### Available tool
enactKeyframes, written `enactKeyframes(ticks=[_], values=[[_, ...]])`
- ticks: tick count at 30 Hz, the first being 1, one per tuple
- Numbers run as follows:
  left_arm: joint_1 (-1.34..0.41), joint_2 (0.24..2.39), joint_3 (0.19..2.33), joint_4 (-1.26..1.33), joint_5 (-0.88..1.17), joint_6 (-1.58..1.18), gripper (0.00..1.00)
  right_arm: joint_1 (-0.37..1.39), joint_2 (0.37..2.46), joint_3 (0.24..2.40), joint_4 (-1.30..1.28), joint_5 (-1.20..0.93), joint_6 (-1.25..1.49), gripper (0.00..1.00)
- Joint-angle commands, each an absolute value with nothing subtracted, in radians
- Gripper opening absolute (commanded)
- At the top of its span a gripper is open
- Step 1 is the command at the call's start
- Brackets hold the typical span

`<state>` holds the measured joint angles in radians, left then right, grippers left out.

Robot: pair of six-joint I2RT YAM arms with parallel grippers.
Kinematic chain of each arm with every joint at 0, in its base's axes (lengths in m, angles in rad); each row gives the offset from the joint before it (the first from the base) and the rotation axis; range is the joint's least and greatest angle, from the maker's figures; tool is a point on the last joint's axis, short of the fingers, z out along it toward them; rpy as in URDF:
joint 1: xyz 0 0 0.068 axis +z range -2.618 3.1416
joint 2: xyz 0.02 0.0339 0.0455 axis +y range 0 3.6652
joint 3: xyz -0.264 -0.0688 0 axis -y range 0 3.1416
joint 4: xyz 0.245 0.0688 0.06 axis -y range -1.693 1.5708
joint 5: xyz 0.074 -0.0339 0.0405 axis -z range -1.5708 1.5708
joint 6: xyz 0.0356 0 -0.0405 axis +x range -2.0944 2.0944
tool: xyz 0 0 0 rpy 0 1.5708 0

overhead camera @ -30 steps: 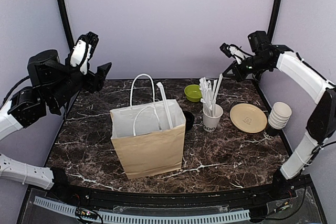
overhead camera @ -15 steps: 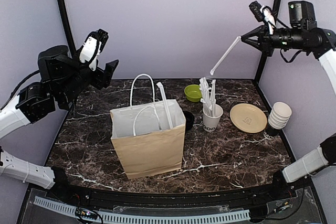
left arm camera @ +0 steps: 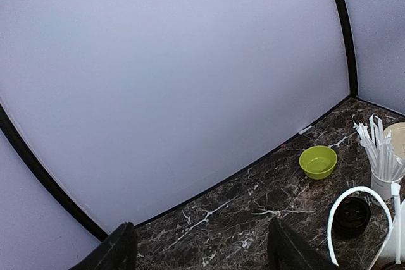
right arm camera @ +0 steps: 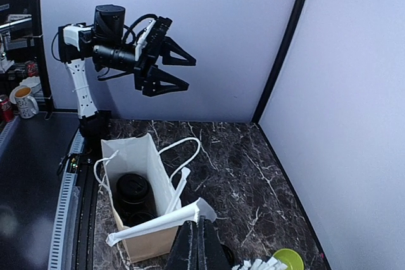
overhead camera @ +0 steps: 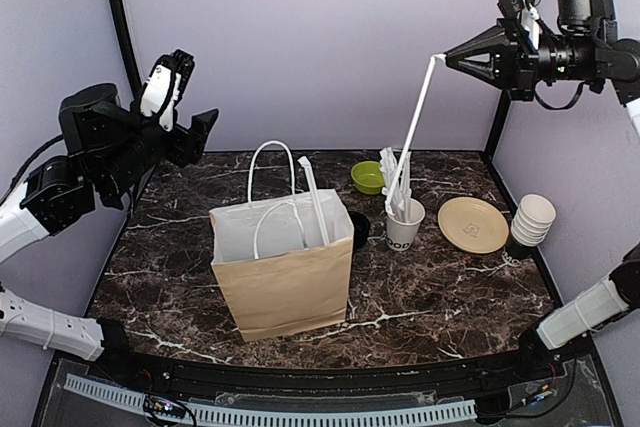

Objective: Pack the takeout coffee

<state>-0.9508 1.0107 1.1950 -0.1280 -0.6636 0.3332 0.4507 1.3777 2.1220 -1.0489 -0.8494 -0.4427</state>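
My right gripper (overhead camera: 447,55) is clenched on the tip of a wrapped straw (overhead camera: 415,127), high above and to the right of the bag (overhead camera: 285,277). The straw hangs down toward the straw cup (overhead camera: 404,222) just right of the bag. My left gripper (overhead camera: 193,89) is released, holding nothing, raised to the left of the bag.

The coffee (right arm camera: 133,188) sits upright inside the bag, with only its black lid showing. A black round thing (overhead camera: 360,229) stands behind the bag's right corner; I cannot tell whether it is a lidded cup or loose lids.

I judge the coffee soft-walled and easy to crush, its lid apt to pop off. If I lift it, I take it around the body below the lid, level, with a light squeeze.
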Motion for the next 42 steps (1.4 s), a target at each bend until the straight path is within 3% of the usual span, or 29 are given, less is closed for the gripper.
enactKeyframes(ticks=[1, 13, 28, 33, 36, 39, 42], values=[[-0.943, 0.956, 1.219, -0.153, -0.69, 0.312, 0.73, 0.516, 1.42, 2.172, -1.028, -0.908, -0.407, 0.0], [-0.942, 0.908, 1.19, -0.173, -0.684, 0.286, 0.72, 0.699, 1.614, 2.303, -1.028, -0.759, -0.441, 0.0], [-0.942, 0.862, 1.13, -0.155, -0.704, 0.328, 0.73, 0.942, 1.753, 2.182, -1.239, -0.489, -0.7, 0.0], [-0.942, 0.842, 1.112, -0.165, -0.712, 0.333, 0.73, 1.038, 1.854, 2.235, -1.27, -0.417, -0.73, 0.0], [-0.942, 0.822, 1.101, -0.166, -0.723, 0.338, 0.73, 1.05, 1.922, 2.311, -1.253, -0.432, -0.696, 0.13], [-0.942, 0.814, 1.081, -0.159, -0.732, 0.353, 0.73, 1.051, 1.945, 2.385, -1.246, -0.455, -0.672, 0.41], [-0.942, 0.817, 1.075, -0.153, -0.736, 0.369, 0.73, 1.04, 1.909, 2.376, -1.212, -0.421, -0.66, 0.48]])
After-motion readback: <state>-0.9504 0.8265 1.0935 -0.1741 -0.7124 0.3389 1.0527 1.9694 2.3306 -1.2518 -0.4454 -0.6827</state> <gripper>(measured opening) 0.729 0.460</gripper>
